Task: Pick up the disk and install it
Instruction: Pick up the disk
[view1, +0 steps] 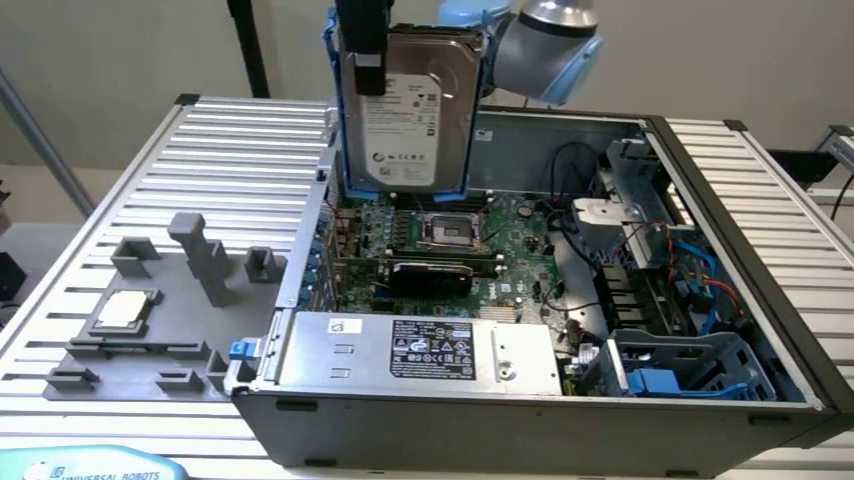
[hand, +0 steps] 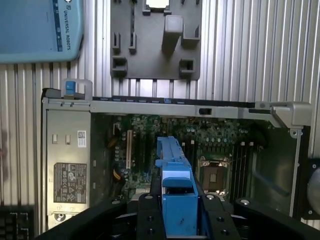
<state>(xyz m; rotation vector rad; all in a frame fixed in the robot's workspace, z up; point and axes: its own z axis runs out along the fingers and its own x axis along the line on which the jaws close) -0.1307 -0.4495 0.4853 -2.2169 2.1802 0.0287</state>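
Where black fingers (view1: 360, 40) grip it, the flat, blue-framed disk (view1: 414, 120) hangs upright.

holding blue-framed disk (view1: 407, 110) upright in black gripper (view1: 364, 75), label outward, raised above motherboard (view1: 441, 232) of open computer case (view1: 534, 425); well apart from cpu chip (view1: 123, 308) on grey fixture (view1: 134, 366).

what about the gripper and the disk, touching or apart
Touching. The exterior view shows the gripper pressed flat against the disk, holding it upright over the computer case; the wrist view shows the disk's blue carrier inside the gripper.
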